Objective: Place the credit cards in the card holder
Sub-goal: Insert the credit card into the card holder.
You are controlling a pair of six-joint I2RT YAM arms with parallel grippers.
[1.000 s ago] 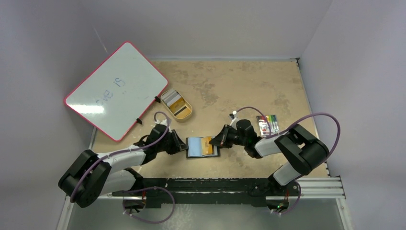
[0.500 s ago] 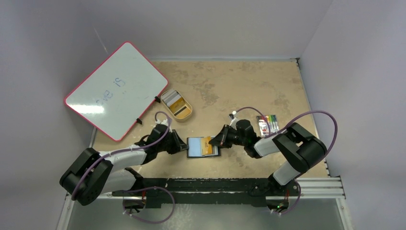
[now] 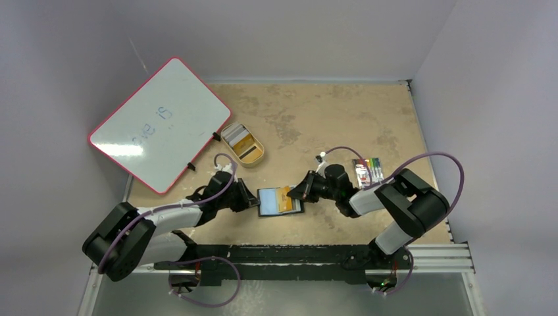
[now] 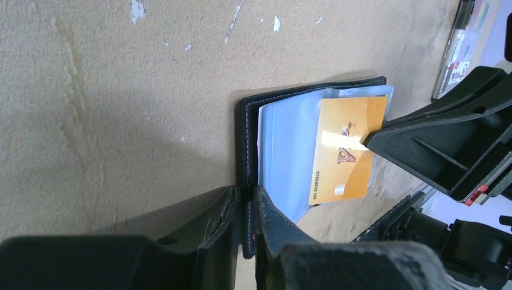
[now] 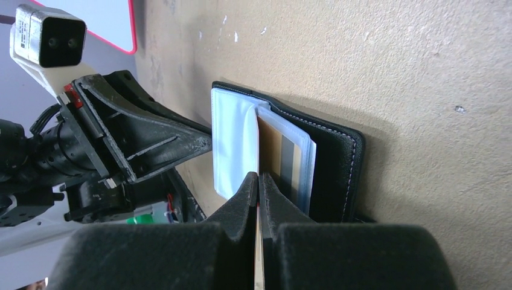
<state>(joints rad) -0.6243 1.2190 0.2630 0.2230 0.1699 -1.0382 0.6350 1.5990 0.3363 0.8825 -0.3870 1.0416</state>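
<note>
The card holder (image 3: 270,202) lies open on the table, black outside with pale blue sleeves (image 4: 284,157). My left gripper (image 4: 247,194) is shut on its black cover edge (image 4: 244,139) at the left side. A gold credit card (image 4: 345,151) sticks partway out of a sleeve on the right half. My right gripper (image 5: 258,177) is shut on that card's outer edge, seen edge-on between the pads. Another card with a grey stripe (image 5: 287,163) sits in a sleeve against the black cover (image 5: 338,163). From above, both grippers (image 3: 252,200) (image 3: 298,192) flank the holder.
A pink-rimmed whiteboard (image 3: 158,122) leans at the back left. A gold oval tin (image 3: 242,145) with cards in it stands behind the left arm. A small multicoloured striped item (image 3: 369,170) lies by the right arm. Walls close in on three sides.
My left jaws have closed a little tighter on the holder's cover, and the holder has shifted very slightly right. The right gripper keeps its grip on the card.
</note>
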